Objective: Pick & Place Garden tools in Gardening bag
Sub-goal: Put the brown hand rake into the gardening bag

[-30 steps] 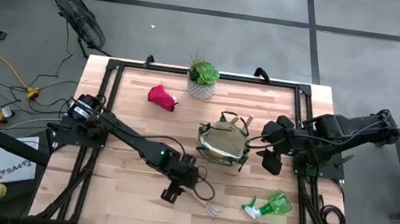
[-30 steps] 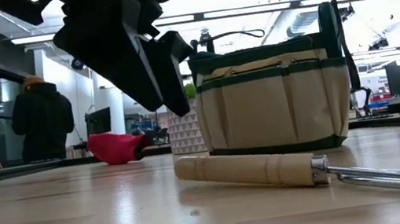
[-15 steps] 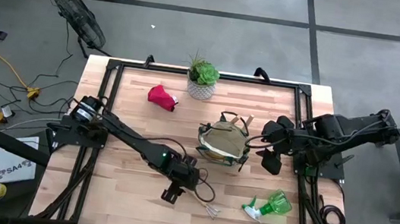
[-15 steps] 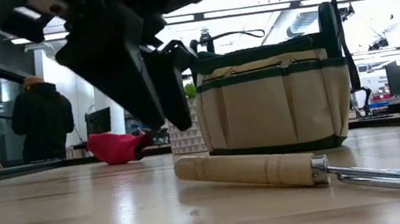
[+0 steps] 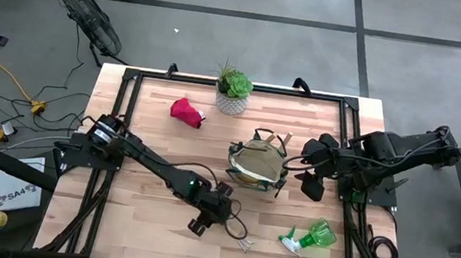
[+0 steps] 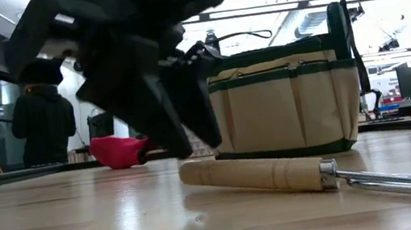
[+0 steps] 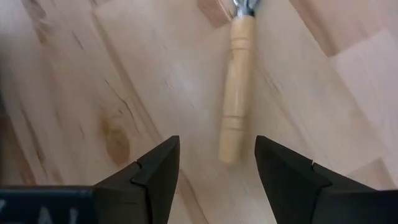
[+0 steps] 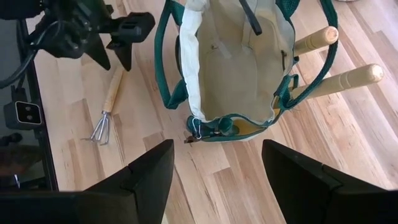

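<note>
- Behind the wooden table (image 5: 150, 137) the low view looks into a lit workshop where a person in a dark jacket (image 6: 43, 123) stands at the far left; on the boards themselves lie the things I am clearing.
- Over the last second my left gripper (image 7: 216, 163) has moved toward the hand rake (image 5: 235, 233) and dropped lower: in the low view my fingers (image 6: 164, 113), which hung well above the handle a moment ago, now reach almost to table level just behind its butt end.
- I read that as the approach nearly finished and the grasp itself not yet begun; the rake is untouched on the table.
- My left gripper's fingers are spread apart, holding nothing. In my wrist view the pale handle (image 7: 235, 87) runs away from me with its butt end just ahead of the gap between the fingers, slightly toward one side, and the metal neck at the far end.
- The gardening bag (image 5: 257, 163) stands upright and open just beyond the rake, toward the table's middle, with two wooden handles (image 8: 339, 59) leaning out of its side pockets.
- My right gripper (image 8: 214, 171) waits above the bag's right side, fingers apart, empty.
- The red glove (image 5: 185, 110) and green spray bottle (image 5: 312, 237) lie outside the bag.
</note>
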